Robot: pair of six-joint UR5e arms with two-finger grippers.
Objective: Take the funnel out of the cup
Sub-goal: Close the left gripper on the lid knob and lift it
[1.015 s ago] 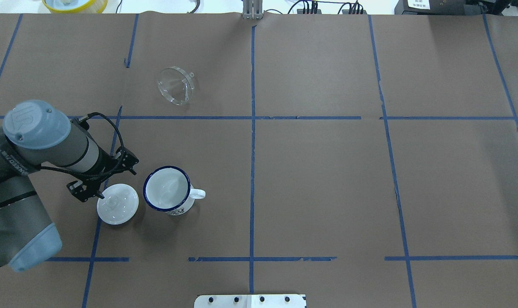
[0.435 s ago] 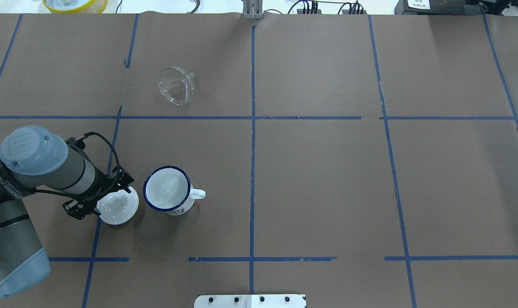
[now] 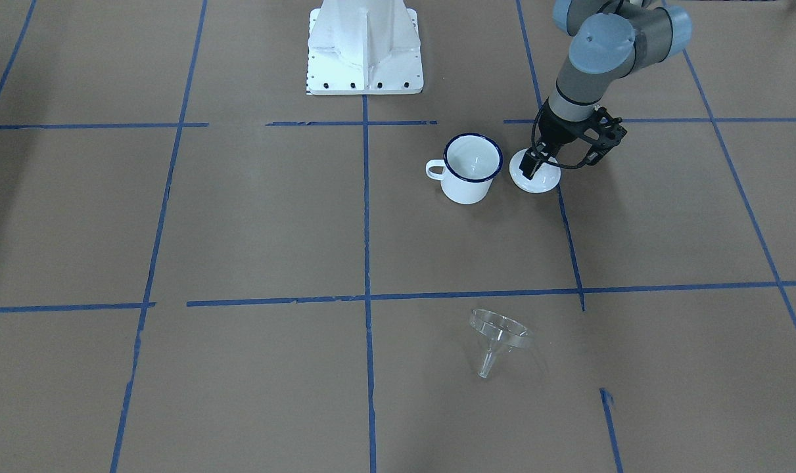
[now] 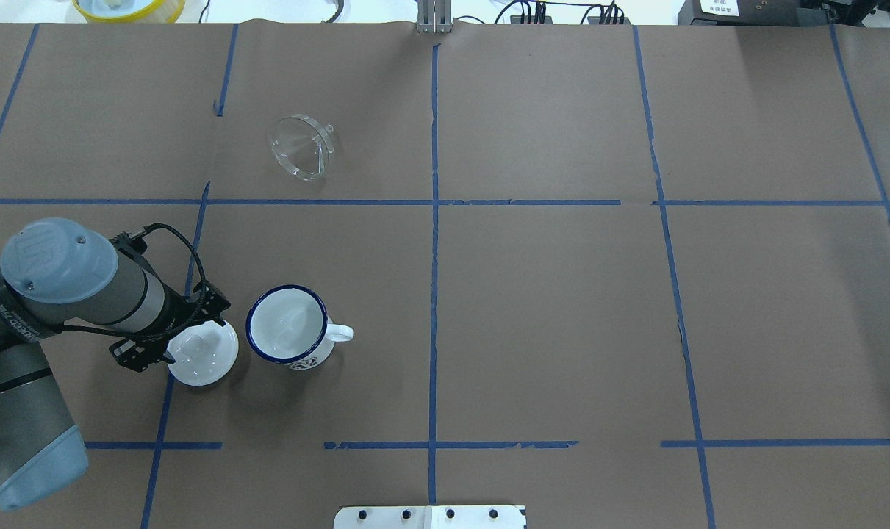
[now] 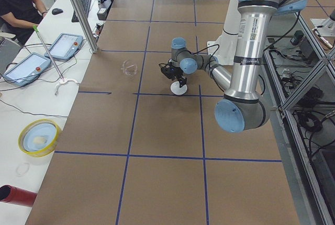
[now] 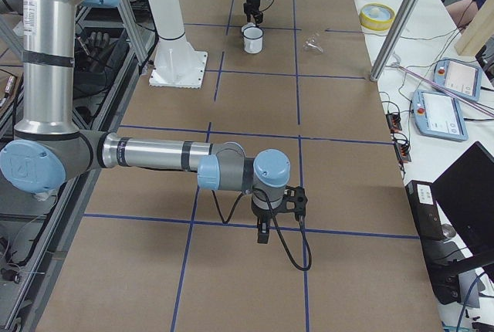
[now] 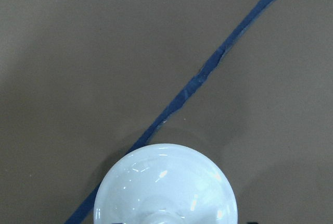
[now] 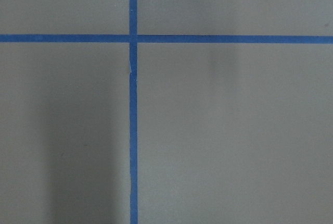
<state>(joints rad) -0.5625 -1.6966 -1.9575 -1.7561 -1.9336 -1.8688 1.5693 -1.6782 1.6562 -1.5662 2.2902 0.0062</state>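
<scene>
The clear plastic funnel (image 4: pixel 303 147) lies on its side on the brown paper, far from the cup; it also shows in the front view (image 3: pixel 499 335). The cup (image 4: pixel 288 325), a white enamel mug with a dark blue rim, stands upright and empty (image 3: pixel 471 169). My left gripper (image 3: pixel 531 167) is low over a white knobbed lid (image 4: pixel 208 360) beside the cup. Its jaws stand apart on either side of the knob, as the left wrist view of the lid (image 7: pixel 165 187) shows. My right gripper (image 6: pixel 262 235) shows only in the exterior right view, above bare paper; it is open.
The robot's white base plate (image 3: pixel 365 52) stands at the near edge. A yellow-rimmed dish (image 4: pixel 128 7) sits past the far left edge. Blue tape lines cross the brown paper (image 4: pixel 562 308).
My left arm has drawn back and brought its gripper down over the white lid. The funnel, cup and lid have not moved.
</scene>
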